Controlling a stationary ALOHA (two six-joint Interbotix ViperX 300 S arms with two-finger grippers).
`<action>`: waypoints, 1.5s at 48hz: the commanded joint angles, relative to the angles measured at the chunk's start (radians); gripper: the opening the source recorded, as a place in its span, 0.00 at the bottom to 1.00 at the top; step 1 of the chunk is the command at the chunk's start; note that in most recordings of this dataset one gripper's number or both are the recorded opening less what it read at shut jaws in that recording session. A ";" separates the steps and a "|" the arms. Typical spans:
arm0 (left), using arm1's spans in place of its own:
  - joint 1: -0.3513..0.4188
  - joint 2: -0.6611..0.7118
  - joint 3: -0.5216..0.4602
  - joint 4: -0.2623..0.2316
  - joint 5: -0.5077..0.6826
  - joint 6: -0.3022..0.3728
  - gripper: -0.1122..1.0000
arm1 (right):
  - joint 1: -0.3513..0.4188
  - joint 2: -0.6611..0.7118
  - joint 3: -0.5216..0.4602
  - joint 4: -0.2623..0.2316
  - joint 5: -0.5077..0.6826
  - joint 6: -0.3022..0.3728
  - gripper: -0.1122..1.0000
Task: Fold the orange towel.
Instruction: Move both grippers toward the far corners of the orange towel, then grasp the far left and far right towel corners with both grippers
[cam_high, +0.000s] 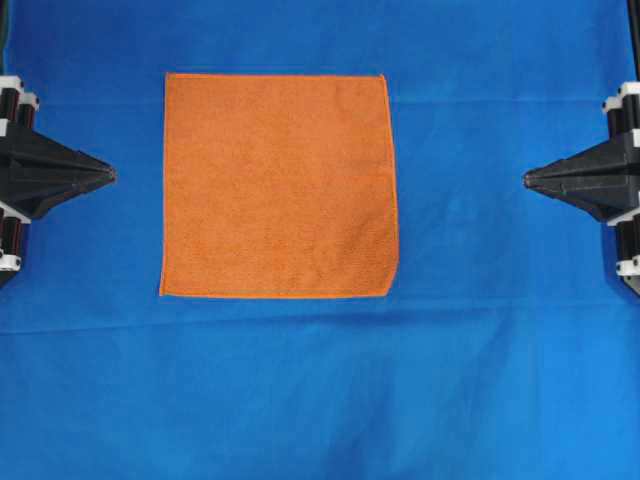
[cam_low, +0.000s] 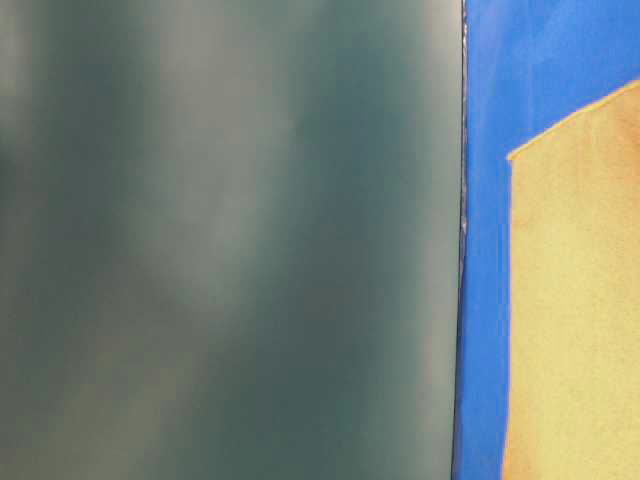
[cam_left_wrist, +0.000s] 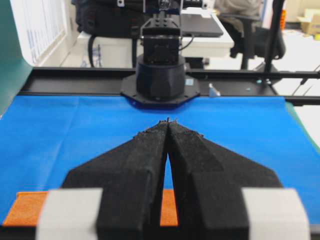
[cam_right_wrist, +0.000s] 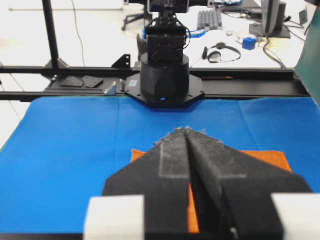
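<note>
The orange towel (cam_high: 278, 186) lies spread flat and unfolded on the blue cloth (cam_high: 480, 380) that covers the table, a little left of the middle in the overhead view and toward the far half of the blue surface. It is close to square, with straight sides and four sharp corners, though the right edge slants slightly outward toward the near corner. Its face is a rust-orange pile with a fine, nubbly grain, matte and soft-looking, and a thin line of brighter orange stitching runs around the hem. No wrinkle or turned-up corner shows on it.

The blue cloth under it is smooth and thin, with a faint crease running across it just below the towel's near edge.

The left claw (cam_high: 108, 174) points in from the left edge, its two black, wedge-shaped fingers pressed together to a single point; it holds nothing and sits apart from the towel's left hem. The right claw (cam_high: 530, 179) mirrors it from the right edge, likewise closed to a point and empty, and stands farther from the towel. In the wrist views the fingers' inner faces look like coarse black foam, rough and crumbly at the tips, with white blocks at their bases.

The table-level view is mostly filled by a blurred grey-green surface, with a strip of blue cloth and pale orange towel at the right.
</note>
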 joint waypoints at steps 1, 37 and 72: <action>0.008 0.025 -0.018 -0.029 0.014 -0.012 0.11 | -0.014 0.003 -0.025 0.009 -0.003 0.008 0.12; 0.411 0.324 0.003 -0.029 0.071 -0.017 0.34 | -0.469 0.637 -0.262 0.071 0.124 0.014 0.18; 0.617 0.913 -0.097 -0.028 -0.146 0.006 0.89 | -0.538 1.160 -0.491 0.035 0.124 -0.003 0.64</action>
